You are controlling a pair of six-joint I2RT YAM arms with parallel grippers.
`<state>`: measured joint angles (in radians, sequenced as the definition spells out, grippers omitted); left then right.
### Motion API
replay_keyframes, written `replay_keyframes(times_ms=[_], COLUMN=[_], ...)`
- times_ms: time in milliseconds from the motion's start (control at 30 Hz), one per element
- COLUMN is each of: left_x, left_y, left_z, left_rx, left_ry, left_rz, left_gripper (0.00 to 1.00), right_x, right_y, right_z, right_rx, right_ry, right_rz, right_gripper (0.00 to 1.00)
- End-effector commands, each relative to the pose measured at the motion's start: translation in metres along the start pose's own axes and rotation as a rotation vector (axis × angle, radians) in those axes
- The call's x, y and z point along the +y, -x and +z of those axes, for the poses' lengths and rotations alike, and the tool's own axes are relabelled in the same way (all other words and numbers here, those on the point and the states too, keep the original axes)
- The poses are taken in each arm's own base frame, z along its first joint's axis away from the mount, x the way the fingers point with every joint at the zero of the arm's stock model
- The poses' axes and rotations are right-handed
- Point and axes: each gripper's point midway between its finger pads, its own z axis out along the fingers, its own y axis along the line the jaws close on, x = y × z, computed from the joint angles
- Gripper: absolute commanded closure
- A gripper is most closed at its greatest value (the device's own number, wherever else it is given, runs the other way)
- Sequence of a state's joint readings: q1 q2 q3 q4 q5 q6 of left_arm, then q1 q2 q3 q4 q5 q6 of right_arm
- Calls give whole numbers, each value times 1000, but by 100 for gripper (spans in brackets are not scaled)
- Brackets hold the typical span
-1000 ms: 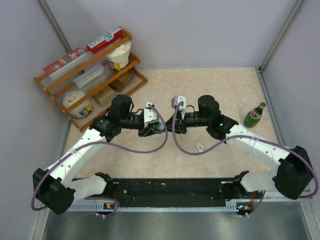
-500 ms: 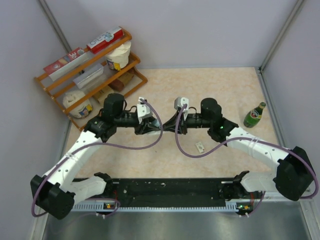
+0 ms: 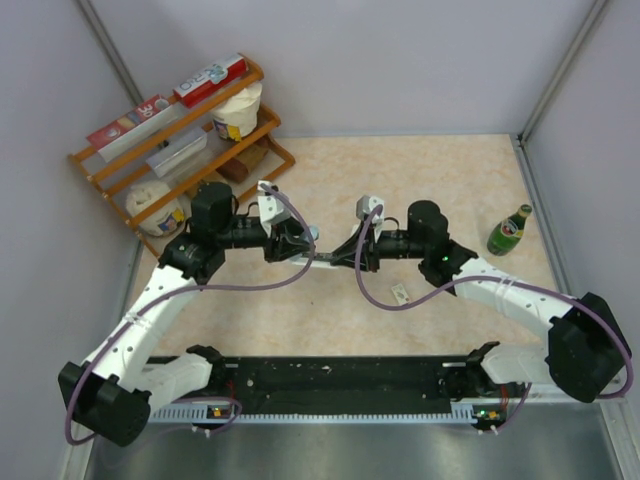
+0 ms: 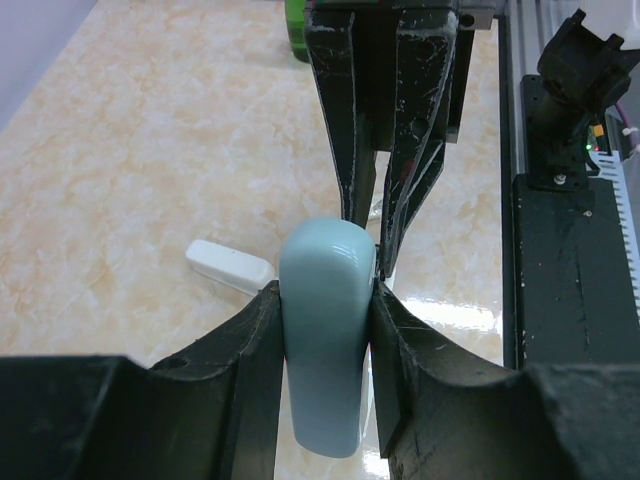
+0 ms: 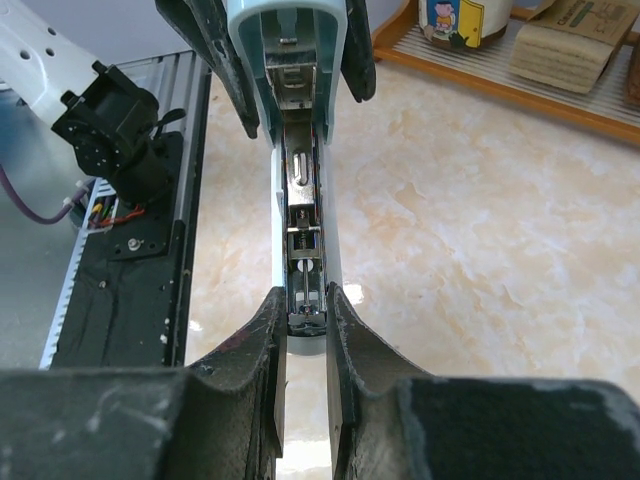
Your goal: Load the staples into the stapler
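Left gripper (image 4: 328,295) clamps pale-blue plastic stapler (image 4: 322,385); right gripper (image 5: 305,310) pinches its open magazine. Small whitish-grey staples packet (image 3: 401,293) likely light, brittle: pinch long sides.

A: How do we stand w/ the L arm (image 3: 140,312)?

B: We've got it rising from the base at lower left, elbow out left, forearm turned in toward centre. L gripper (image 3: 296,246) points right, its fingers pressed on both sides of the stapler (image 4: 325,330), at its rounded blue end.

A: And the R arm (image 3: 510,290)?

B: Approx. a mirror pose: base lower right, forearm angled in. R gripper (image 3: 350,256) points left, jaws nearly together, pinching the stapler's narrow opened part.

A: The two grippers?

B: Tip to tip, v. near. Whether they touch, we can't tell. Both wrists are about level.
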<state>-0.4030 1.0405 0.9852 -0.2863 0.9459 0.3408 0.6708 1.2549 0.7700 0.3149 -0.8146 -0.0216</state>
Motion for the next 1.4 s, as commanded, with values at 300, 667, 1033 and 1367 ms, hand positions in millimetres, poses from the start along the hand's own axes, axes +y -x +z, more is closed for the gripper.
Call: replay_keyframes(times_ms=[300, 667, 1033, 1367], left_x=[10, 14, 18, 20], left_y=[79, 98, 118, 117], left_z=[-17, -28, -48, -57], left_rx=[-257, -372, -495, -560], left_ry=[20, 29, 60, 87], left_rz=[63, 21, 38, 18], left_gripper=[100, 100, 100, 100], right_x=[13, 24, 25, 23], right_y=[-3, -1, 0, 9], right_z=[2, 13, 19, 19], right_rx=[-39, -68, -103, -138], right_ry=[52, 82, 71, 45], right_rz=[46, 75, 107, 104], right_gripper=[100, 100, 100, 100])
